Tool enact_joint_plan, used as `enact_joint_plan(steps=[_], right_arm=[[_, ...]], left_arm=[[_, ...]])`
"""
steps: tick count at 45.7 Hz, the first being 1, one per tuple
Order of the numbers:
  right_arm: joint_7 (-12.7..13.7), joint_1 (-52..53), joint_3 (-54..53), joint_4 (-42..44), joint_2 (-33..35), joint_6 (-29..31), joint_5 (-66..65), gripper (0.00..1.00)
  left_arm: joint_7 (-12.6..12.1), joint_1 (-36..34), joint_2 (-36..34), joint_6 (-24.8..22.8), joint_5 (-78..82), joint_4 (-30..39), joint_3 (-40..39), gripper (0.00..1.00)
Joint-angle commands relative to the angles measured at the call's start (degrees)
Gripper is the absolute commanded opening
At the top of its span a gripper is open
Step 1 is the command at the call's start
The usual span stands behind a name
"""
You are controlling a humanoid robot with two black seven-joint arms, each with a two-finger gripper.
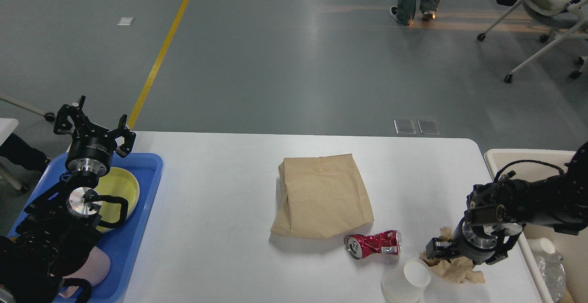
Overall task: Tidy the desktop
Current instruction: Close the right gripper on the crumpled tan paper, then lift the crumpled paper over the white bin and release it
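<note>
The white desktop (220,211) holds a flat brown paper bag (321,195), a crushed red can (374,243), a white paper cup (406,280) standing on end and a crumpled brown paper wad (459,273) near the front right corner. My right gripper (464,259) points down onto the wad, its fingers closed on it; its fingertips are hidden under the wrist. My left gripper (94,121) is open and empty, raised over the far end of the blue tray (149,174).
The blue tray at the left edge holds a yellow plate (120,186) and a pink item (94,266). A cream bin (500,156) stands off the right edge with a plastic bottle (546,261) in it. A person and an office chair are on the floor behind.
</note>
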State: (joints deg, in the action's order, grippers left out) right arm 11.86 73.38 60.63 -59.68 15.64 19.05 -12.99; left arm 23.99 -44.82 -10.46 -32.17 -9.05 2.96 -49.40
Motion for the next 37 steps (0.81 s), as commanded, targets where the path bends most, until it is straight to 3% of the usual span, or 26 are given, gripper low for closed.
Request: enact_joint_plan(steps=[1,16,29,37], right_arm=[[0.0,1.5,-0.9,-0.1,0.6,-0.2,0.1,0.00],[0.0,18.4,-2.7,-7.1,10.4,1.2,0.2,0.00],[-0.1,37.4,-1.9,-7.5,17.9,13.8,3.0,0.00],[-0.1,39.4,-0.6,-4.1,18.8,12.1,2.8,0.00]], left_arm=[[0.0,0.0,0.0,0.0,0.0,0.0,0.0,0.96],[0.0,0.0,0.0,0.0,0.0,0.0,0.0,0.96],[0.0,0.0,0.0,0.0,0.0,0.0,0.0,0.96],[0.0,0.0,0.0,0.0,0.0,-0.1,0.0,0.96]])
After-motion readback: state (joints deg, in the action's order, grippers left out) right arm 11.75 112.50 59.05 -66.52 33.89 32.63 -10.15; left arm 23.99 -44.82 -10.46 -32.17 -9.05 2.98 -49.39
